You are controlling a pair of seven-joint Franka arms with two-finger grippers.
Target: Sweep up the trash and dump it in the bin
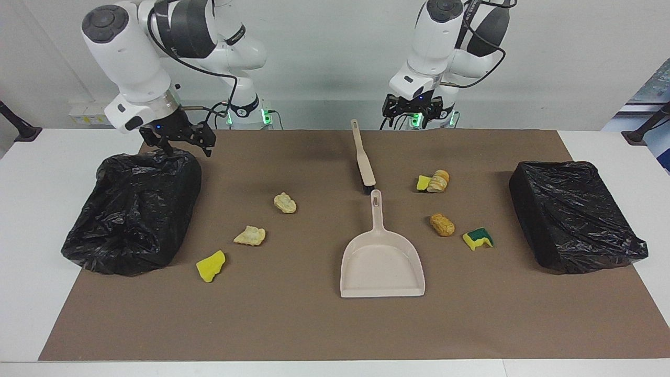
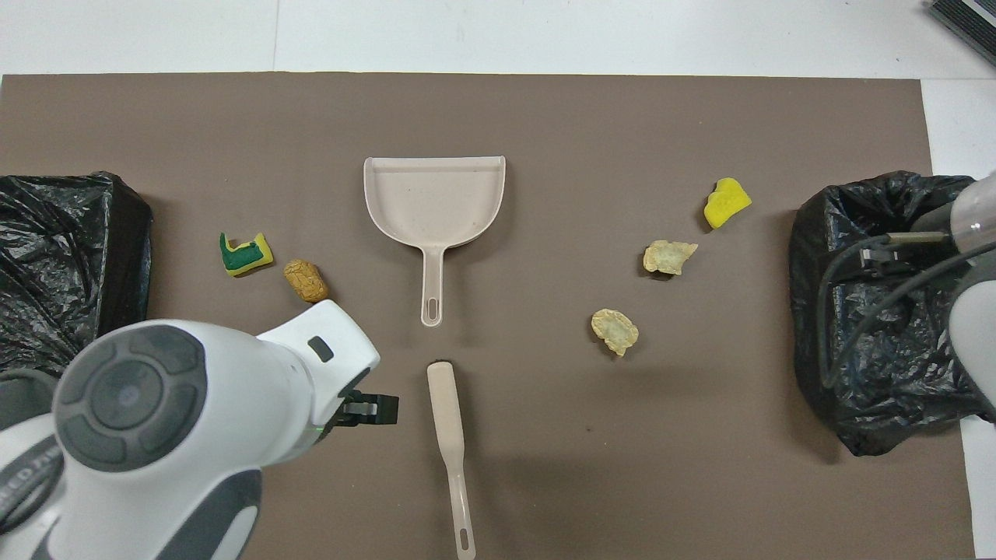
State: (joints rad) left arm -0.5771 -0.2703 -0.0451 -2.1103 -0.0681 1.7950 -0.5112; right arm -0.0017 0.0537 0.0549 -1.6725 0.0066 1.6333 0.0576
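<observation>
no readable text, brand, number or sign anywhere in either view, except some partly readable lettering on the left arm. nothing printed on the beige plastic dustpan [image 1: 381,262], the beige long-handled brush [image 1: 364,159], the two black plastic-lined bins [image 1: 133,212] or the brown table mat [image 1: 314,324].

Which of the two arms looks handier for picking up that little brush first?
Probably the left. Its hand hangs near the brush handle, at the robots' edge of the mat. The right hand is over the bag-lined bin at its own end.
</observation>
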